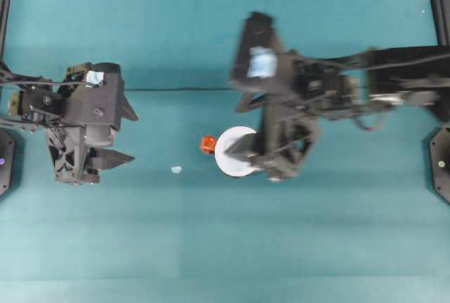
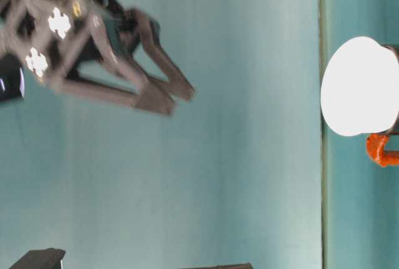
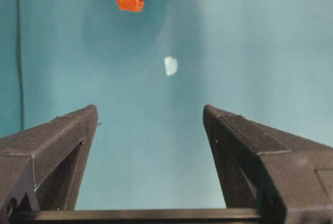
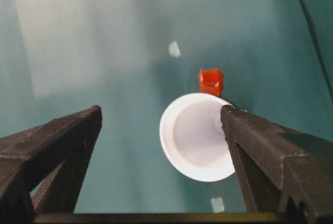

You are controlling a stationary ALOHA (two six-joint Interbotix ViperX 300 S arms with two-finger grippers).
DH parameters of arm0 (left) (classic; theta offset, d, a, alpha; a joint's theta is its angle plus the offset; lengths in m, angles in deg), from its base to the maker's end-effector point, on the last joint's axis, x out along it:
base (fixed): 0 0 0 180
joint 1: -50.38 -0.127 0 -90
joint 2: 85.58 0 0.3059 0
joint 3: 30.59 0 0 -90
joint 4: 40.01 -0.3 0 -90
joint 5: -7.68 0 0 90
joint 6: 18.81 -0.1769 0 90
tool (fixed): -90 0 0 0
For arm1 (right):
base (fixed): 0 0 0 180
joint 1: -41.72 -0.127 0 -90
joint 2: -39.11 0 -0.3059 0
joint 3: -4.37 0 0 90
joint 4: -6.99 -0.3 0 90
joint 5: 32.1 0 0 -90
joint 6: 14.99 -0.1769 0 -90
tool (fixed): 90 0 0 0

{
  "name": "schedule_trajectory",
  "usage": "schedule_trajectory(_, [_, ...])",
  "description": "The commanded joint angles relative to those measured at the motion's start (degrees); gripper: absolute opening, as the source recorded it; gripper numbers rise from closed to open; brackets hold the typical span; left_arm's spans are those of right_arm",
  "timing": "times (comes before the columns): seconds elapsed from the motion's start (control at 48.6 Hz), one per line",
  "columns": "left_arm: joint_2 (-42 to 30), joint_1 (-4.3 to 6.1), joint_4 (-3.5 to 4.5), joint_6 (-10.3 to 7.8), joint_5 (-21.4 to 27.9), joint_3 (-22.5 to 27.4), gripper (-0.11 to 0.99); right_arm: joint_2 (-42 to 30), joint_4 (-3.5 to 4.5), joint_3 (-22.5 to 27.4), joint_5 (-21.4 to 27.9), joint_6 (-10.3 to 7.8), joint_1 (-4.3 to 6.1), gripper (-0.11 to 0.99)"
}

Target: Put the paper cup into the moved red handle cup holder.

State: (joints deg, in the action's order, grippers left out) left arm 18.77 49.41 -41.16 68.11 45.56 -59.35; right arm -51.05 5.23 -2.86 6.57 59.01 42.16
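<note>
Robot lab bench: bare teal tabletop (image 1: 211, 247), two fixed black arms, teal backdrop.

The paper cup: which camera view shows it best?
The right wrist view: the paper cup shows most of its rim and inside. Overhead, the right gripper covers part of it; the table-level view shows mostly its round top.
</note>
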Motion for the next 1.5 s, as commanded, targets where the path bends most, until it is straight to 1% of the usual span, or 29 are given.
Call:
schedule_trajectory(0.0, [0.8, 0.09, -0.09, 0.09, -0.4, 0.6, 0.85, 4.5, 0.26, -2.5, -3.0, 0.70, -0.26, 0.66])
schedule_trajectory(0.123, [0.8, 0.18, -0.18, -0.09, -0.2, 0.6, 0.85, 9.4, 1.41, -8.1, -8.3, 0.70, -0.26, 0.66])
schedule_trajectory(0.226, [0.9, 0.18, -0.09, -0.09, -0.2, 0.6, 0.85, 13.4, 1.76, -12.0, -12.8, 0.70, -0.26, 0.66])
schedule_trajectory(0.288, [0.9, 0.18, -0.09, -0.09, -0.2, 0.6, 0.85, 15.6, 2.02, -14.1, -14.9, 0.70, -0.26, 0.66])
schedule_trajectory(0.308, [0.9, 0.18, -0.18, -0.09, -0.2, 0.6, 0.85, 16.3, 2.02, -14.7, -15.3, 0.70, -0.26, 0.66])
schedule_trajectory(0.329, [0.9, 0.18, -0.09, -0.09, -0.2, 0.6, 0.85, 16.9, 2.02, -15.2, -15.6, 0.62, -0.26, 0.66])
schedule_trajectory(0.35, [0.9, 0.18, -0.18, -0.09, -0.2, 0.6, 0.85, 17.6, 2.02, -15.7, -15.7, 0.62, -0.26, 0.66])
schedule_trajectory(0.555, [1.1, 0.18, -0.09, -0.09, -0.2, 0.5, 0.85, 22.8, 2.11, -20.5, -14.2, 0.70, -0.26, 0.66])
schedule_trajectory(0.658, [1.3, 0.18, -0.09, -0.09, -0.2, 0.5, 0.85, 24.7, 2.02, -22.1, -14.2, 0.70, -0.18, 0.66])
schedule_trajectory(0.72, [1.4, 0.18, -0.09, -0.18, -0.2, 0.5, 0.85, 25.7, 2.11, -22.9, -14.2, 0.70, -0.18, 0.66])
schedule_trajectory(0.74, [1.4, 0.18, -0.18, -0.18, -0.2, 0.6, 0.85, 25.9, 2.20, -23.3, -14.2, 0.70, -0.26, 0.66])
schedule_trajectory(0.802, [1.5, 0.26, -0.09, -0.18, -0.3, 0.6, 0.84, 26.8, 2.55, -24.2, -14.1, 0.62, -0.18, 0.66])
schedule_trajectory(0.823, [1.6, 0.26, -0.18, -0.18, -0.3, 0.6, 0.84, 27.0, 2.55, -24.5, -14.1, 0.62, -0.18, 0.66])
schedule_trajectory(0.925, [1.7, 0.35, -0.09, -0.18, -0.3, 0.6, 0.84, 27.9, 2.64, -26.0, -14.2, 0.62, -0.26, 0.66])
schedule_trajectory(0.987, [1.8, 0.35, -0.09, -0.18, -0.4, 0.6, 0.84, 28.2, 2.55, -26.4, -14.2, 0.62, -0.26, 0.66])
schedule_trajectory(1.028, [1.8, 0.35, -0.18, -0.18, -0.3, 0.5, 0.84, 28.4, 2.64, -26.5, -14.2, 0.62, -0.26, 0.66])
schedule_trajectory(1.049, [1.8, 0.35, -0.09, -0.09, -0.4, 0.5, 0.84, 28.5, 2.64, -26.6, -14.2, 0.62, -0.26, 0.66])
schedule_trajectory(1.069, [1.8, 0.35, -0.18, -0.09, -0.4, 0.5, 0.84, 28.5, 2.64, -26.7, -14.2, 0.62, -0.26, 0.66])
schedule_trajectory(1.295, [1.8, 0.35, -0.09, -0.09, -0.3, 0.6, 0.84, 28.5, 2.55, -27.1, -14.2, 0.62, -0.26, 0.66])
schedule_trajectory(1.398, [1.8, 0.35, -0.18, -0.09, -0.4, 0.5, 0.84, 28.6, 2.64, -27.2, -14.1, 0.62, -0.26, 0.66])
schedule_trajectory(1.419, [1.8, 0.35, -0.18, -0.09, -0.3, 0.5, 0.84, 28.6, 2.55, -27.2, -14.1, 0.62, -0.26, 0.66])
schedule_trajectory(1.46, [1.8, 0.35, -0.09, -0.09, -0.4, 0.5, 0.84, 28.6, 2.64, -27.2, -14.1, 0.62, -0.26, 0.66])
schedule_trajectory(1.481, [1.8, 0.35, -0.18, -0.09, -0.4, 0.5, 0.84, 28.6, 2.64, -27.2, -14.1, 0.62, -0.26, 0.66])
